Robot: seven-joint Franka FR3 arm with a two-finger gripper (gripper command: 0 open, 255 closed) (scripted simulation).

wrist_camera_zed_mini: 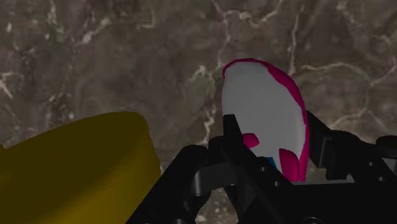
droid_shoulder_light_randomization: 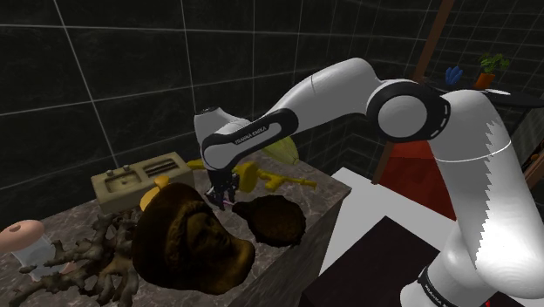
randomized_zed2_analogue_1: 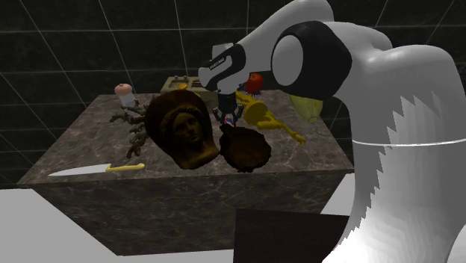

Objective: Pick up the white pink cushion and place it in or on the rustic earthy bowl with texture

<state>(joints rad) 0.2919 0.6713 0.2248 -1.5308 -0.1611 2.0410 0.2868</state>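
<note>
End effector (wrist_camera_zed_mini: 273, 130): clasping the white-and-pink cushion (wrist_camera_zed_mini: 262, 95) by one end, low over the marble table (wrist_camera_zed_mini: 95, 57). Yellow object (wrist_camera_zed_mini: 76, 168): lying just beside. Dark brown bowl (droid_shoulder_light_randomization: 275, 220): sitting near. Risk: the soft cushion likely slipping in that end-grip, or the arm clipping the brown bust (droid_shoulder_light_randomization: 187, 237), when lifting.

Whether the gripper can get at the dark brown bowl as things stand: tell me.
Probably yes. The gripper, clasping the white and pink cushion, hangs just beside the dark brown bowl with nothing between them; the brown head sculpture lies on the gripper's other side.
</note>
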